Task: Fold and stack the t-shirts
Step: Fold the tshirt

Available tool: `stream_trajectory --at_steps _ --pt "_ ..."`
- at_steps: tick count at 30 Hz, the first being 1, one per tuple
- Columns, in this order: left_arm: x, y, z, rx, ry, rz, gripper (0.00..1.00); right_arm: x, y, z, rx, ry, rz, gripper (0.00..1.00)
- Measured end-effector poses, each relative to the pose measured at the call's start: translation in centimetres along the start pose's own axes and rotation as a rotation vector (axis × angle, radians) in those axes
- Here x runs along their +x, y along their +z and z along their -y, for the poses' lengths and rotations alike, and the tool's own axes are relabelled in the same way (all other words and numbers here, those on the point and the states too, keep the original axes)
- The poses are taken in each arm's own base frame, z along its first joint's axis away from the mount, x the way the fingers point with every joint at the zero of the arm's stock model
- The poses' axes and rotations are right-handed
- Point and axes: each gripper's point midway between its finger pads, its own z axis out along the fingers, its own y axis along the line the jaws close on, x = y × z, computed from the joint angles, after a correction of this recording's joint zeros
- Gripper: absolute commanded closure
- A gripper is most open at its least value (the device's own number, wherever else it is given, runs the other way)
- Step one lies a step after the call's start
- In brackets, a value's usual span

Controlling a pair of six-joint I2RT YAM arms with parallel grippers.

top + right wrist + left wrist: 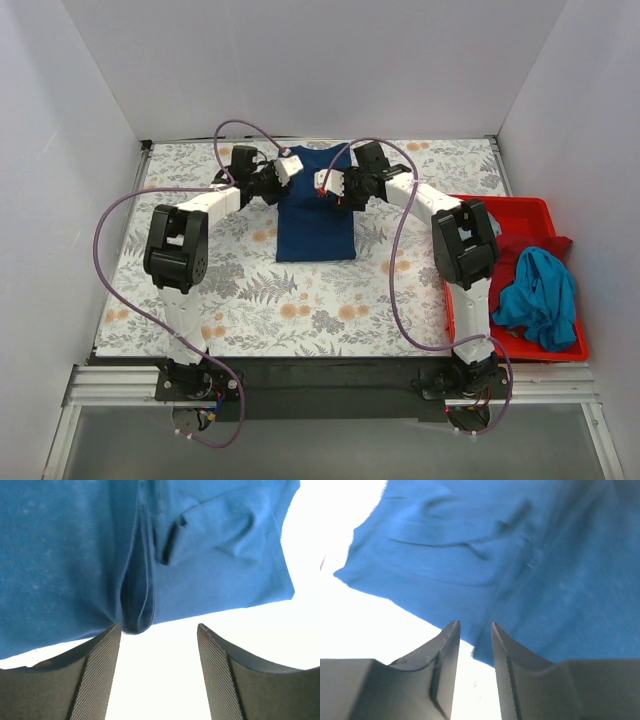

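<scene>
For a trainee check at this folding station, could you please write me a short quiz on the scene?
1. True or false: the navy shirt lies folded into a narrow strip on the table cover.
2. Which colours are the shirts in the red bin? A) teal and red B) grey and white C) yellow and black
3. Fill in: the right tool has its jaws ___.
Key: 1 true; 2 A, the teal shirt and the red shirt; 3 open.
</scene>
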Motion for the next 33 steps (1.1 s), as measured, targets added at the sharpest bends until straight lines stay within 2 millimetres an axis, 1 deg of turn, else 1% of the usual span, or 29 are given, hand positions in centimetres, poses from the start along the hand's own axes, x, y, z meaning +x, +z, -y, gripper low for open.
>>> stream_trajectory --at_steps 1,2,3,4,5,6,7,9,10,11,12,13,15,17,19,21,22,24,27,29,30,31,33 --pt "-0.5 -0.2 -0.5 -0.016 -0.021 0.005 0.58 0.0 -0.4 0.3 0.013 0.015 -0.009 0.29" --pt "-1.0 -0.5 -1.2 -0.035 -0.054 0.009 0.56 -0.1 -0.9 0.5 0.025 0.042 -0.015 0.27" --pt "-1.6 -1.0 -1.7 -0.052 -0.097 0.013 0.49 -0.3 -1.7 0.9 0.042 0.069 -0.017 0.26" --pt "-2.1 -1.7 -1.9 -0.062 -0.157 0.016 0.35 -0.7 -2.5 1.1 0.052 0.104 -0.016 0.22" --pt "-2.7 -2.5 -1.9 -0.064 -0.218 0.023 0.22 -1.2 -3.5 1.2 0.061 0.147 -0.010 0.17" --pt "-3.5 -3.4 -1.8 -0.061 -0.282 0.032 0.17 -2.0 -4.6 1.3 0.066 0.202 0.005 0.11" --pt "-4.4 -4.4 -1.3 -0.045 -0.355 0.045 0.16 -2.8 -5.7 1.2 0.066 0.255 0.025 0.03" --pt "-6.4 -6.5 0.1 0.000 -0.491 0.090 0.16 -4.8 -7.8 0.9 0.055 0.391 0.087 0.02" --pt "-7.5 -7.9 1.4 0.032 -0.566 0.113 0.16 -6.0 -8.7 0.6 0.037 0.456 0.127 0.02" --pt "-8.2 -8.7 2.5 0.059 -0.618 0.127 0.16 -7.2 -9.5 0.1 0.012 0.523 0.168 0.02" --pt "-9.0 -9.5 4.1 0.099 -0.682 0.142 0.15 -8.4 -10.0 -0.4 -0.021 0.594 0.214 0.02" --pt "-9.7 -10.1 5.7 0.143 -0.746 0.152 0.15 -9.2 -10.3 -1.0 -0.049 0.649 0.243 0.02" --pt "-10.6 -10.6 8.8 0.240 -0.880 0.157 0.15 -10.5 -10.4 -3.4 -0.137 0.767 0.285 0.02" --pt "-10.4 -10.2 11.4 0.321 -1.005 0.138 0.14 -11.0 -9.7 -6.7 -0.246 0.893 0.289 0.02" --pt "-9.3 -9.3 14.2 0.396 -1.145 0.081 0.14 -11.1 -8.5 -10.0 -0.359 1.018 0.267 0.02" --pt "-8.0 -8.5 16.4 0.448 -1.268 0.017 0.14 -11.0 -7.5 -12.7 -0.452 1.122 0.235 0.02" --pt "-7.4 -8.1 17.2 0.464 -1.316 -0.008 0.14 -11.0 -7.0 -13.8 -0.492 1.167 0.218 0.02" --pt "-6.4 -7.4 18.2 0.481 -1.392 -0.049 0.14 -10.7 -5.9 -15.1 -0.549 1.244 0.194 0.02" --pt "-5.7 -6.6 18.4 0.486 -1.443 -0.067 0.14 -9.7 -4.3 -16.5 -0.596 1.336 0.166 0.02" --pt "-5.1 -6.1 18.4 0.487 -1.459 -0.074 0.14 -8.8 -3.5 -17.3 -0.613 1.392 0.139 0.02" --pt "-4.6 -5.8 18.4 0.483 -1.469 -0.078 0.14 -8.4 -3.2 -17.6 -0.624 1.418 0.131 0.02" --pt "-4.2 -5.5 18.4 0.481 -1.480 -0.084 0.14 -8.2 -3.2 -17.6 -0.638 1.438 0.140 0.02" --pt "-2.6 -5.0 18.5 0.471 -1.514 -0.104 0.14 -7.9 -3.2 -17.3 -0.646 1.464 0.153 0.02"
